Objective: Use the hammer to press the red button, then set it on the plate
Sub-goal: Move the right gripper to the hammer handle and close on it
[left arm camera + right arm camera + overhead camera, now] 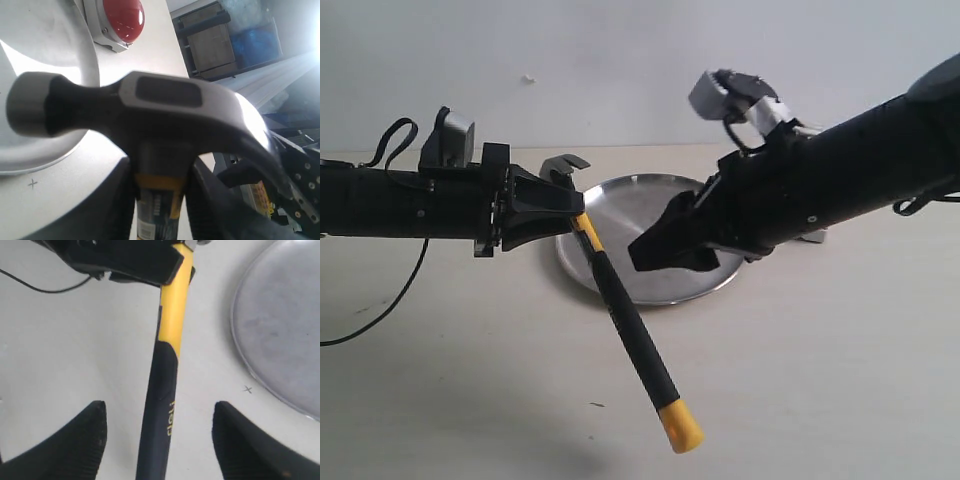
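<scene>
My left gripper (574, 207) is shut on the hammer (625, 320) just below its dark head (564, 164). It holds the hammer in the air at the plate's left rim. The black handle slants down toward the front and ends in a yellow tip (681, 429). In the left wrist view the hammer head (150, 107) fills the middle, with the red button (120, 18) on its grey base beyond the plate (35, 115). My right gripper (638, 255) hangs open over the silver plate (620, 205). Its fingers (87, 437) are still short of the handle (162, 390).
The right arm (840, 170) hides the red button in the exterior view. A black cable (390, 300) trails off the left arm over the pale table. A small cross mark (248, 389) sits on the table beside the plate rim (240, 347).
</scene>
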`<move>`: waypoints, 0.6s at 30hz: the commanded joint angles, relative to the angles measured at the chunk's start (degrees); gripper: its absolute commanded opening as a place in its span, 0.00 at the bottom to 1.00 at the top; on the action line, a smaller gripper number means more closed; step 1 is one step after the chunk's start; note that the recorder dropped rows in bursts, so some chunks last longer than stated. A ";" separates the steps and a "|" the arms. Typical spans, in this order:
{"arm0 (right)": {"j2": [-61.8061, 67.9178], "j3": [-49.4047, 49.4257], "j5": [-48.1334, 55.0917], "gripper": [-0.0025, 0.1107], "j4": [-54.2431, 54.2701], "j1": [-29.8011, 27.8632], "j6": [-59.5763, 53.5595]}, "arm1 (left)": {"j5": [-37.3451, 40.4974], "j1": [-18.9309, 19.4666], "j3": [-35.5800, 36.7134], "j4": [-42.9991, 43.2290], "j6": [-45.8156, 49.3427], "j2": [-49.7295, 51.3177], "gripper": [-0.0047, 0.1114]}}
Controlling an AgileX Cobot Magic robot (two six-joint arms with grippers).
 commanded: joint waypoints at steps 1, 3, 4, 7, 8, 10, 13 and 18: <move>0.05 -0.50 -6.96 0.58 -7.79 4.96 6.13 | 3.50 -0.17 -0.71 -2.66 0.36 -0.90 0.04; 0.05 -0.50 -8.12 0.58 -10.49 7.14 7.84 | 3.50 -0.17 -0.71 -2.66 0.36 -0.90 0.04; 0.05 -0.50 -9.00 0.58 -11.68 7.97 9.22 | 3.50 -0.17 -0.71 -2.66 0.36 -0.90 0.04; 0.05 -0.50 -12.32 0.58 -16.30 10.25 15.45 | 3.50 -0.17 -0.71 -2.66 0.36 -0.90 0.04; 0.17 -0.50 -13.07 0.58 -18.67 10.88 18.47 | 3.50 -0.17 -0.71 -2.66 0.36 -0.90 0.04; 0.69 -0.50 -12.94 0.60 -21.15 10.99 22.00 | 3.50 -0.17 -0.71 -2.66 0.36 -0.90 0.04; 1.94 -0.28 -11.89 0.61 -24.70 10.99 27.25 | 3.50 -0.17 -0.71 -2.66 0.36 -0.90 0.04; 4.85 -0.28 -9.96 0.61 -27.38 10.99 30.44 | 3.50 -0.17 -0.71 -2.66 0.36 -0.90 0.04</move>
